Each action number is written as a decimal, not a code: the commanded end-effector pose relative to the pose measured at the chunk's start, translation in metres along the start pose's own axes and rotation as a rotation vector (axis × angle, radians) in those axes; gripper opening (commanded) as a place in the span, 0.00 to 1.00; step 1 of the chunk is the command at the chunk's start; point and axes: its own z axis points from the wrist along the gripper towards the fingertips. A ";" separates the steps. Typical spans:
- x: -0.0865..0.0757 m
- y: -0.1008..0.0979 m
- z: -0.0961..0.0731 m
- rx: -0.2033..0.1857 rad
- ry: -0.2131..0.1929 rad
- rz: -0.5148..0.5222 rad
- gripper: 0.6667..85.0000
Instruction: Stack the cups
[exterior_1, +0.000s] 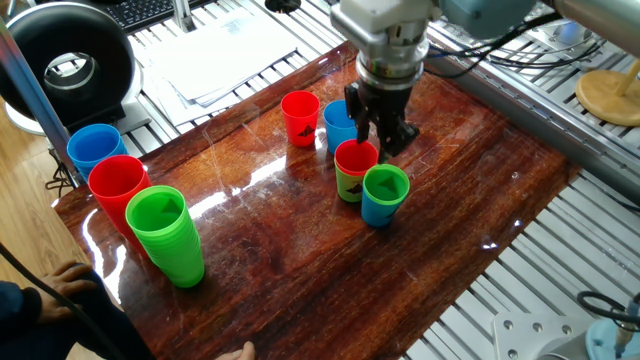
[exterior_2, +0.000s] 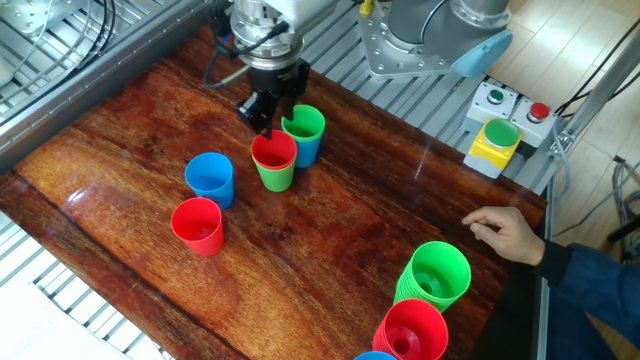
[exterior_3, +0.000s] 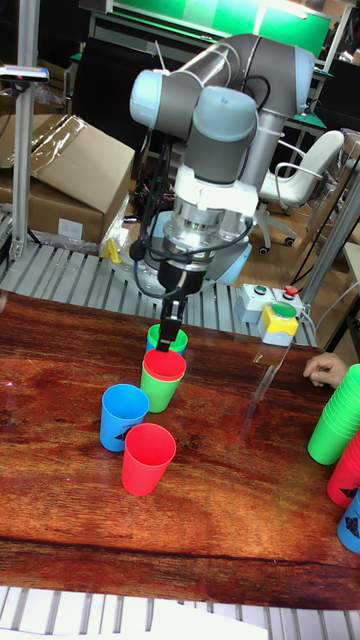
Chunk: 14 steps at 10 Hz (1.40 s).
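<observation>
While upright, red cup nests inside green cup.

Chunky grey UR5 arm with pale blue joint caps, a white ribbed wrist collar, black cables looping off it, and a small black two-finger claw at the tip.

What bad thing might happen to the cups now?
1. The gripper hangs just above the red-in-green stack, and the green-in-blue stack stands right beside it. A move down slightly off-centre might hit a rim and tip either one.
2. The single blue cup stands close behind the gripper in one fixed view, so a sideways move might knock it.
3. A person's hand rests on the table edge, so a wide arm swing might come near it.
</observation>
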 end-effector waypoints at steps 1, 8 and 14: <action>-0.009 0.001 0.008 0.022 -0.026 -0.023 0.60; -0.007 0.003 0.018 0.031 -0.026 -0.035 0.60; -0.006 0.000 0.035 0.057 -0.029 -0.030 0.60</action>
